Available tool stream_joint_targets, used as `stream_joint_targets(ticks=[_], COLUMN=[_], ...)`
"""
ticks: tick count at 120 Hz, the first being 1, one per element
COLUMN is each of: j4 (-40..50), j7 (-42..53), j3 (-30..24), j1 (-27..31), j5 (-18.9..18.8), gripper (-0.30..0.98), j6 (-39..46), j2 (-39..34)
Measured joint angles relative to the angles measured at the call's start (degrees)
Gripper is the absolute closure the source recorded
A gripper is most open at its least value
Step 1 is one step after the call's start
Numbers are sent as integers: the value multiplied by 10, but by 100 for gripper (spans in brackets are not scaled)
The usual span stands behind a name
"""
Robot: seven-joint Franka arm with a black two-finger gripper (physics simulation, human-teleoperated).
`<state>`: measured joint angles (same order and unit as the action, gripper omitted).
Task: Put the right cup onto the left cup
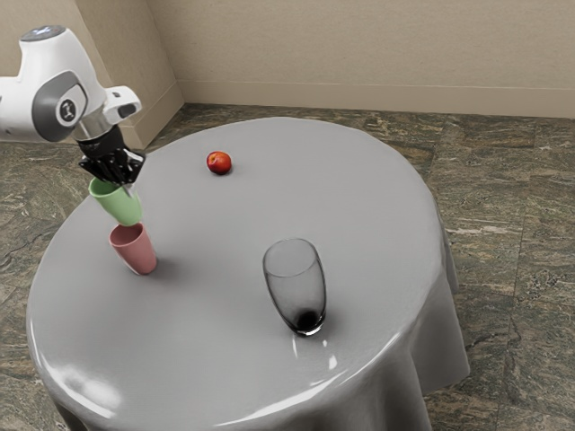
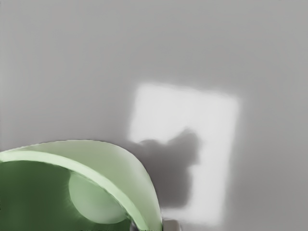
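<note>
Pincer (image 1: 128,187) grips one green cup (image 1: 119,205); above one pink (image 1: 136,251); one glass (image 1: 296,287); one fruit (image 1: 219,162)

On the exterior view's left, the gripper (image 1: 127,186) holds the green cup (image 1: 120,205) above the pink cup (image 1: 135,251); a red fruit (image 1: 218,162) lies far; a clear glass (image 1: 297,289) stands near, toward the exterior view's right.

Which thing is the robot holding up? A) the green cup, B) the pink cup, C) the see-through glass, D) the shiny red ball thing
A: the gripper is closed on the rim of the green cup, which is up above the pink cup.
</note>
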<state>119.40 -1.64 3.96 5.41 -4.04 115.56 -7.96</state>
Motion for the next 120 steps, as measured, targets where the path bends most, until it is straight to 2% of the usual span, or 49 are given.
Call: stream_joint_targets(ticks=[66,120], j4=[16,16], j7=[0,0], j3=[15,20], j1=[1,1], j5=[-3,-10], gripper=[78,79], j6=[2,4], j2=[-12,11])
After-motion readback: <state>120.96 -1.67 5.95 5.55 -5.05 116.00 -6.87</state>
